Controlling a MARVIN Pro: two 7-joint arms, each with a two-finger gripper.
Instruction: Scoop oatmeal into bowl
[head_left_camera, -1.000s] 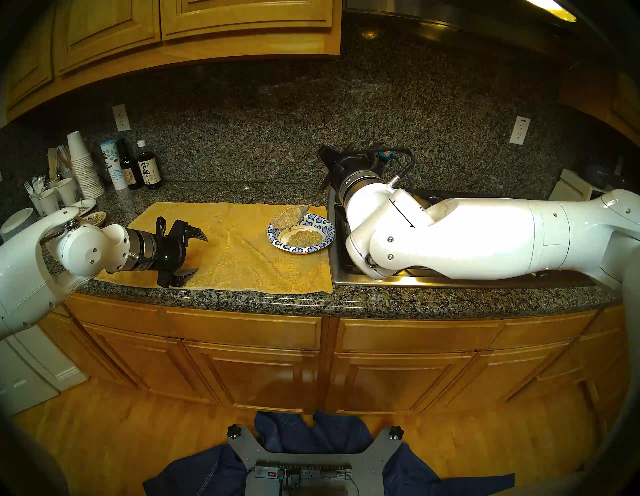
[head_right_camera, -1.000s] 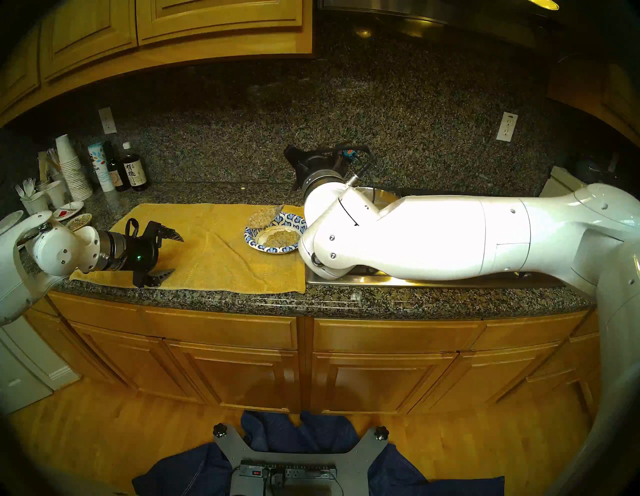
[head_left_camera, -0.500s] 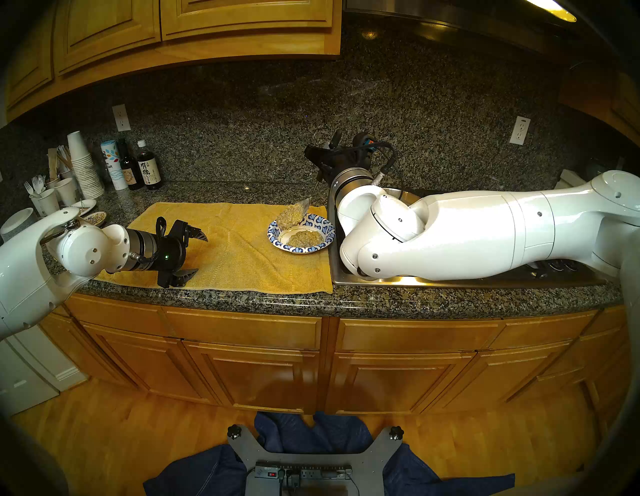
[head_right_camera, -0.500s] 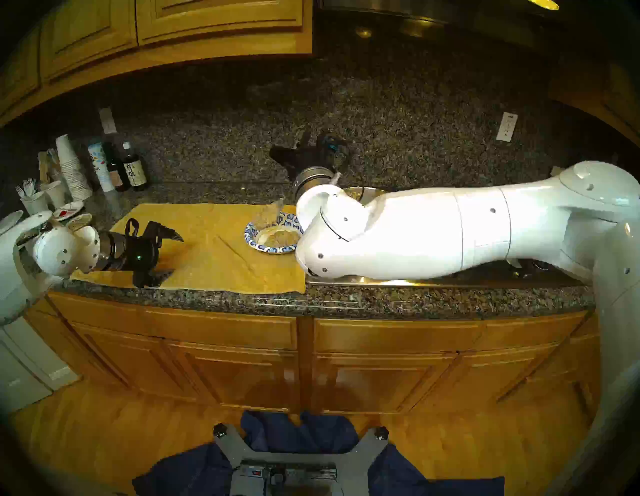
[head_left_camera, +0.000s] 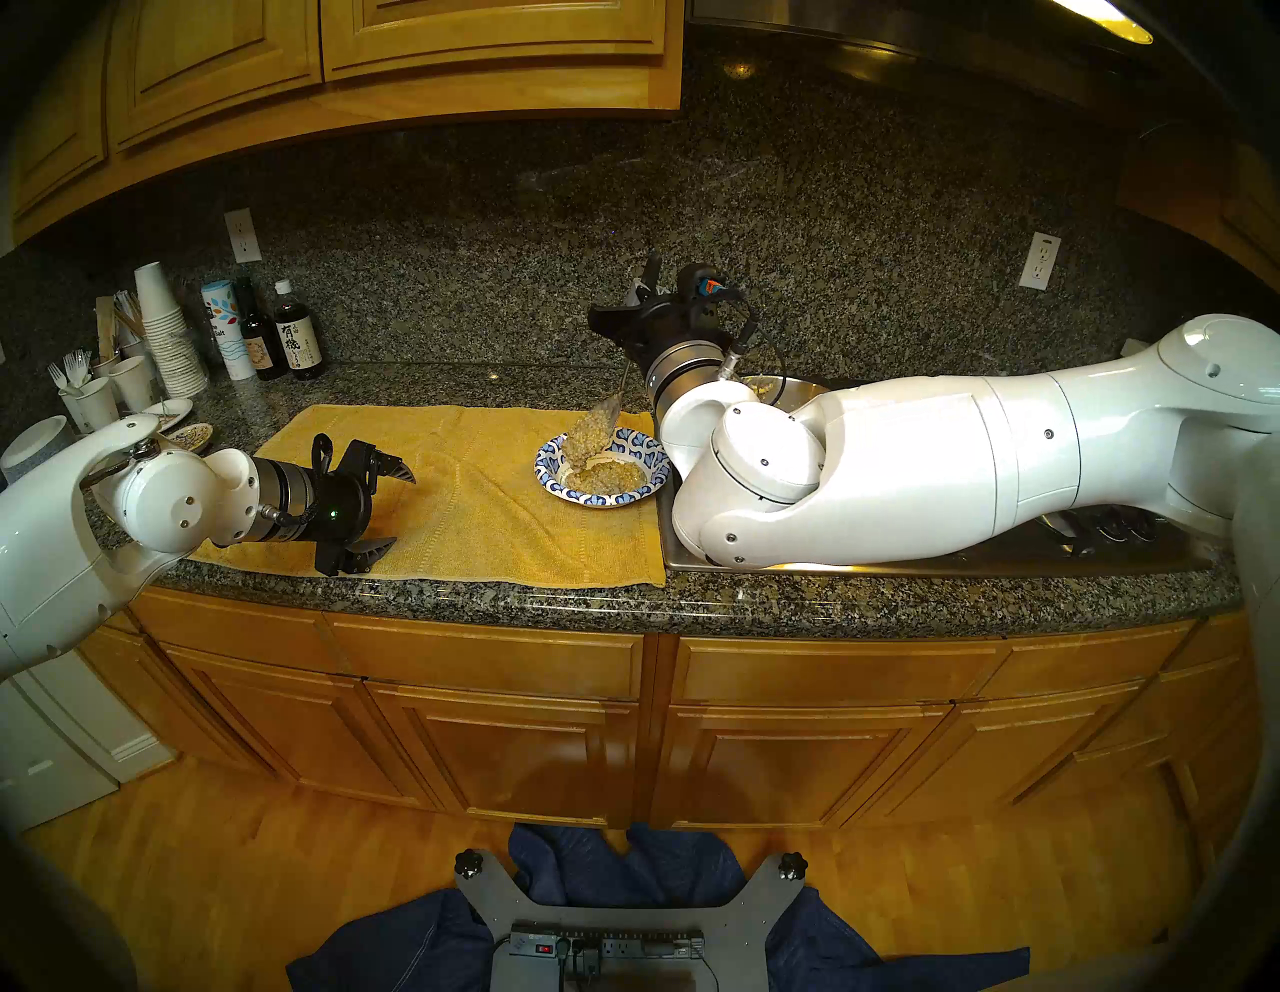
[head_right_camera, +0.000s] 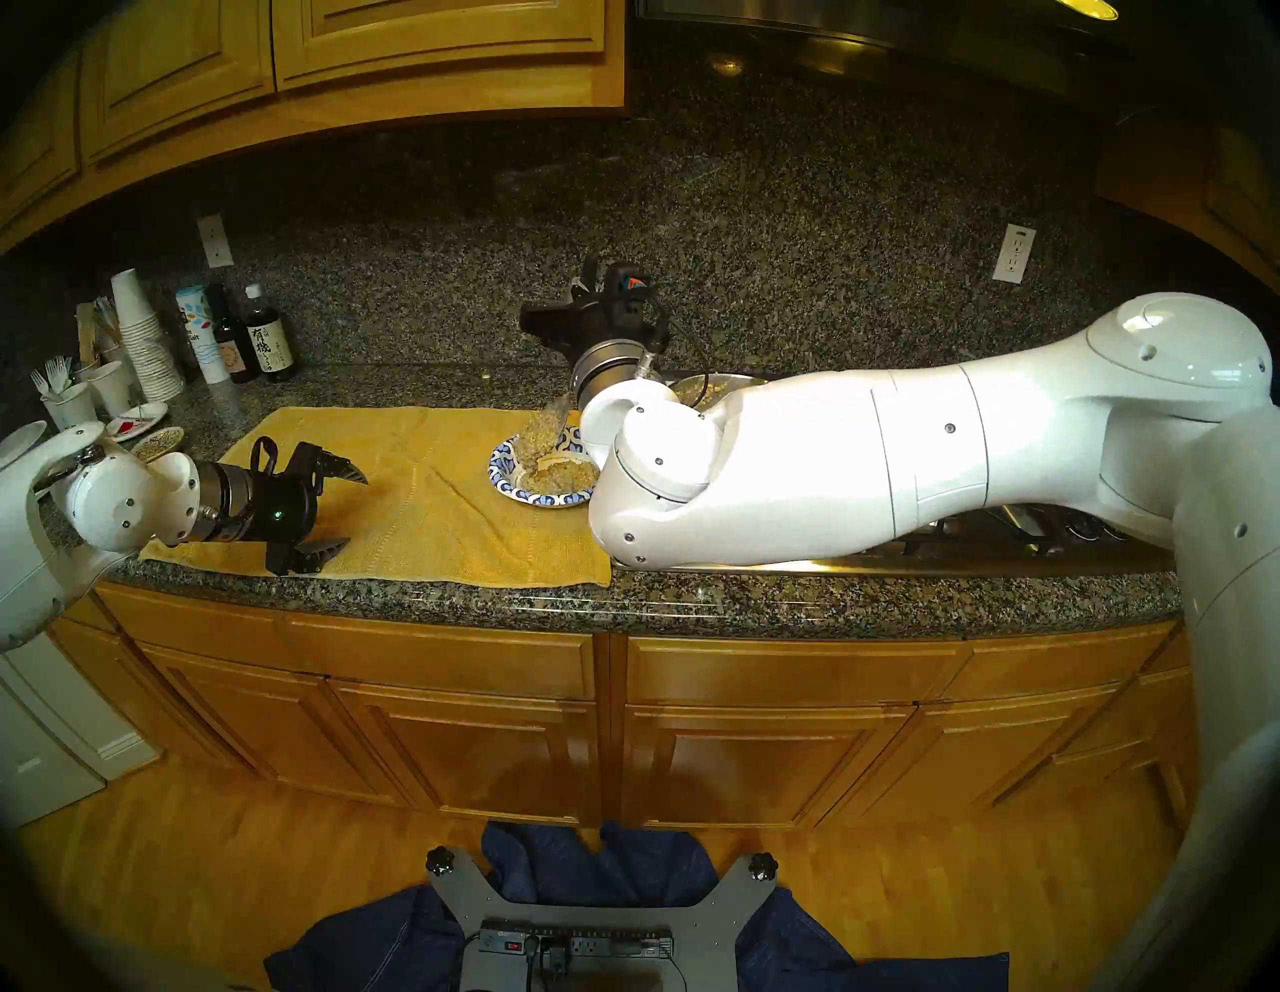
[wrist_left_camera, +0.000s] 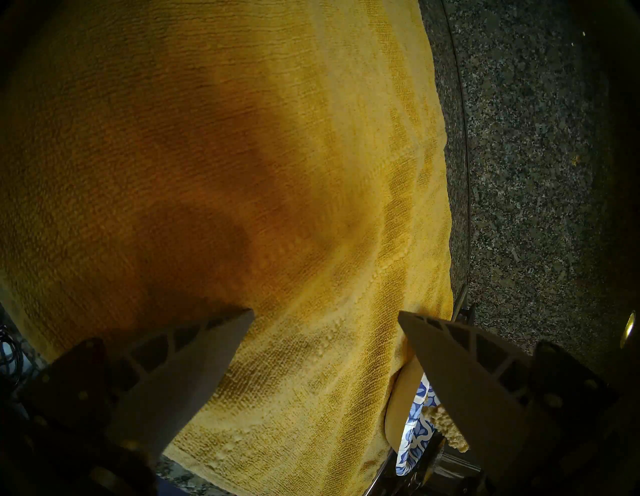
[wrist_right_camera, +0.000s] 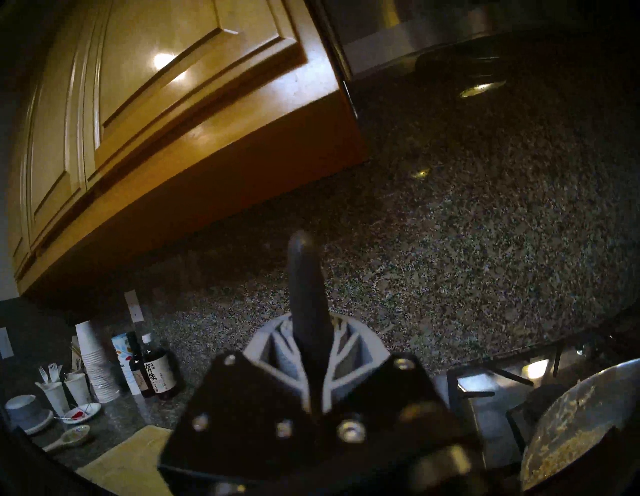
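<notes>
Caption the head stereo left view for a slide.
Right gripper tips a spoon of oatmeal into the paper bowl.

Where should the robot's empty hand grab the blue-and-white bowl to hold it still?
Probably pinch the bowl by its wide rim, at the left edge, coming in low over the yellow towel from the open left tool. The rim is thin and sticks out, so it is easy to pinch. The oatmeal fills the middle, and the spoon and right arm crowd the back and right.
</notes>
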